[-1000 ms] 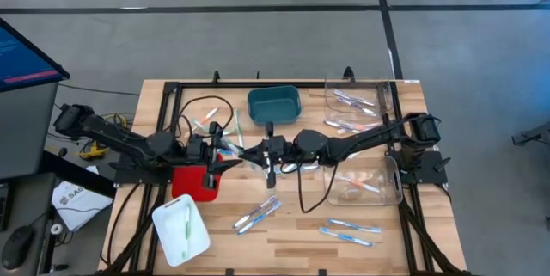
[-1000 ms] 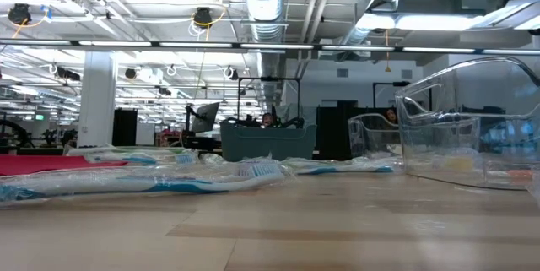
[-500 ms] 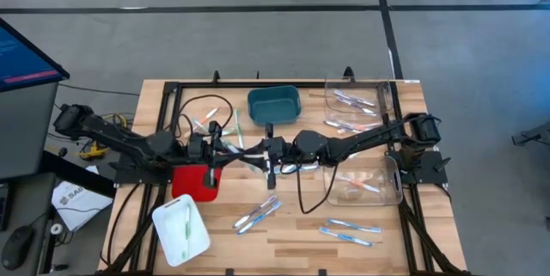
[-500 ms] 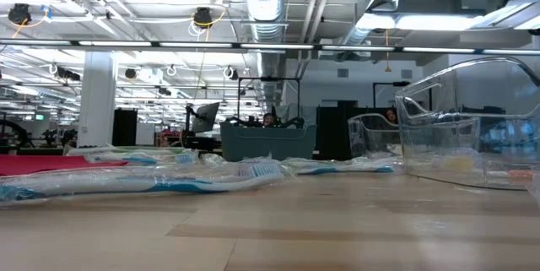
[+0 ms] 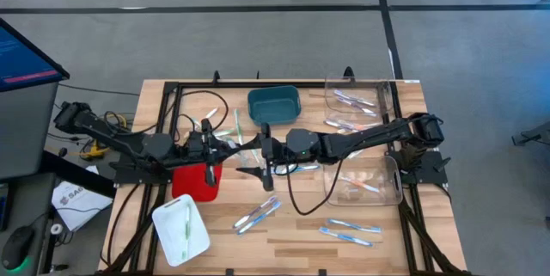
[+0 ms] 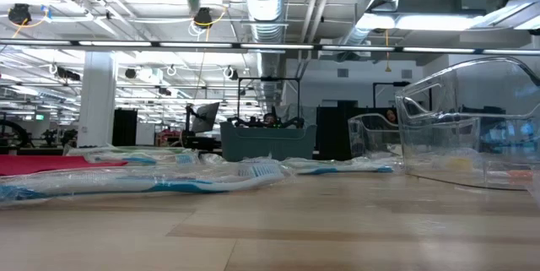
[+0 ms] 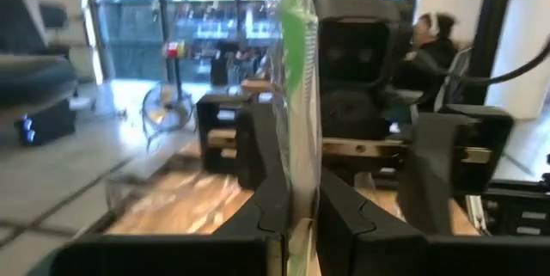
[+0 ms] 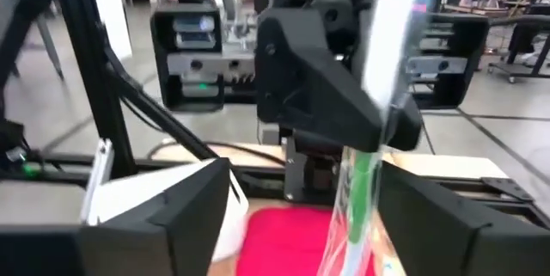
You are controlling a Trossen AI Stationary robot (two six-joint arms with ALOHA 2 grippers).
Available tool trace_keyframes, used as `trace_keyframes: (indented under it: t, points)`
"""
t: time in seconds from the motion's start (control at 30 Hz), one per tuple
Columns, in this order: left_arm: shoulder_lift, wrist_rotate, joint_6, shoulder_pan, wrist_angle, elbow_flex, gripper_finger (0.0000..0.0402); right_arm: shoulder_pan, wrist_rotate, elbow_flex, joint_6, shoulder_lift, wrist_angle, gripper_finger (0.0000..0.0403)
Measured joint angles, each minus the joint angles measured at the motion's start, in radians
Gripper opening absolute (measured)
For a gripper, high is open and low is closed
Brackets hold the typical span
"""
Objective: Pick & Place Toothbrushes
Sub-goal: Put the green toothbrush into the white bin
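We saw the left end effector (image 7: 292, 216) clamped on a wrapped green toothbrush (image 7: 296, 87), mid-worktop, right end effector (image 8: 296, 216) apart; light, slippery in film, best pinched mid-handle

Both arms meet over the middle of the desk (image 5: 395, 233), the left pincer (image 5: 225, 144) facing the right pincer (image 5: 254, 149) with a wrapped toothbrush (image 7: 295, 130) between them. A tub (image 5: 273, 105) stands behind them. A flat block (image 5: 195, 181) lies below the left arm, a tray (image 5: 181, 230) before it holding one toothbrush. Two clear bins (image 5: 361, 181) sit right, toothbrushes inside. More toothbrushes (image 5: 258, 213) lie along the front.
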Motion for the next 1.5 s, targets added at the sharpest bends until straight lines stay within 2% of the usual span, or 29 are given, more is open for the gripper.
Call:
trace_keyframes:
  t: [0.13, 0.3, 0.53, 0.6, 0.73, 0.9, 1.1, 1.23, 1.33, 1.5]
  points:
    - [-0.014, -0.002, -0.143, 0.011, -0.231, 0.082, 0.0020, 0.011, 0.004, 0.030, -0.052, 0.000, -0.084, 0.0298]
    - [-0.017, -0.038, -0.324, 0.015, -0.508, 0.173, 0.0020, -0.002, -0.026, 0.039, -0.069, -0.063, -0.187, 0.0301]
    - [-0.011, 0.086, -0.602, 0.005, -0.683, 0.227, 0.0020, -0.104, 0.079, 0.038, -0.115, -0.152, -0.383, 0.0301]
    - [-0.011, 0.107, -0.723, 0.004, -0.780, 0.240, 0.0020, -0.145, 0.089, 0.038, -0.090, -0.180, -0.461, 0.0301]
    - [-0.011, 0.130, -0.991, -0.010, -0.940, 0.250, 0.0020, -0.229, 0.089, 0.039, -0.162, -0.210, -0.598, 0.0301]
    - [0.009, 0.150, -1.280, -0.092, -0.974, 0.250, 0.0020, -0.308, 0.090, 0.038, -0.135, -0.209, -0.733, 0.0302]
    - [0.080, 0.148, -1.597, -0.217, -0.972, 0.251, 0.0020, -0.360, 0.089, 0.038, -0.143, -0.200, -0.751, 0.0302]
    - [0.158, 0.209, -1.808, -0.309, -0.983, 0.257, 0.0020, -0.387, 0.089, 0.038, -0.154, -0.201, -0.703, 0.0302]
    - [0.229, 0.274, -1.954, -0.379, -1.037, 0.314, 0.0020, -0.399, 0.089, 0.038, -0.159, -0.203, -0.656, 0.0302]
    - [0.350, 0.287, -2.207, -0.489, -1.235, 0.488, 0.0020, -0.405, 0.088, 0.038, -0.181, -0.203, -0.589, 0.0302]
